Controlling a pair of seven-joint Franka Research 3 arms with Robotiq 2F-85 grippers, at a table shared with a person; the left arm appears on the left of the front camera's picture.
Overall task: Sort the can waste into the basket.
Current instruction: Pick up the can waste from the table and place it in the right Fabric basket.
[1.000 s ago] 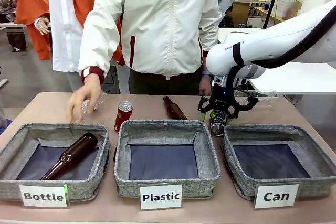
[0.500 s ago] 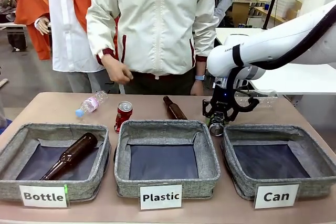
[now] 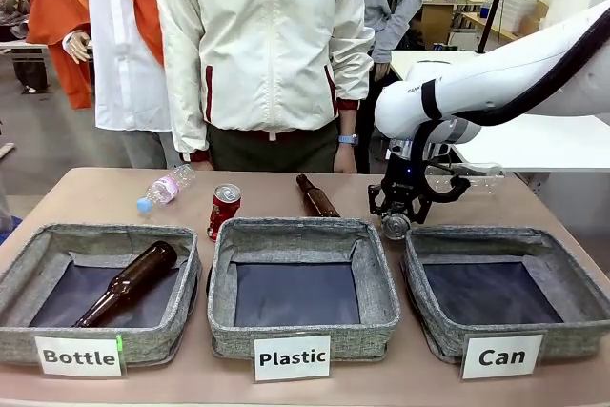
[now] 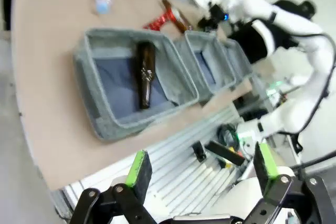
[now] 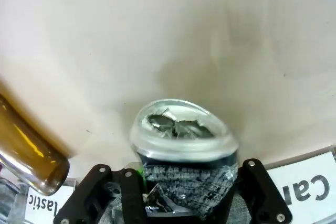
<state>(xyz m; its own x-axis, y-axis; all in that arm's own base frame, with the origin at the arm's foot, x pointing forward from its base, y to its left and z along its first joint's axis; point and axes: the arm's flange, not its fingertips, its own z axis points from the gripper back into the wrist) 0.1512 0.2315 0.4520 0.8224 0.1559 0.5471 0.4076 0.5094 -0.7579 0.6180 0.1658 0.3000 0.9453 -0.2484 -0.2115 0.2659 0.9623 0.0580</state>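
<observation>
Right gripper [image 5: 185, 184]: jaws closed on the crushed can [image 5: 184, 145], dented silver top facing the camera, dark printed body pinched between the fingers. Lower part of the can is cut off by the picture edge and print is too crumpled to read. In front view the right gripper [image 3: 395, 219] hangs with the crushed can [image 3: 394, 227] just behind the gap between the Plastic basket [image 3: 381, 285] and the Can basket [image 3: 564, 278]. I can't tell if the can touches the table [image 3: 95, 199].

Right wrist also catches 1 brown bottle base [image 5: 31, 157] at the left, cut off, and bits of 2 labels at the bottom, only partly readable.

Left gripper [image 4: 202, 165]: jaws wide, nothing between the green pads [image 4: 139, 168]. It sits off the table's near edge, looking across the baskets; far end of that view is blurred.

Red can [image 3: 225, 209] leans at the far left corner of the Plastic basket. 1 brown bottle [image 3: 315, 197] and 1 plastic bottle [image 3: 164, 188] lie on the table beyond the baskets. Another brown bottle [image 3: 129, 283] lies in the Bottle basket [image 3: 24, 269]. Something clear behind the right gripper, half hidden, hard to make out.

Person [image 3: 267, 54] stands at the far side, arms down.
</observation>
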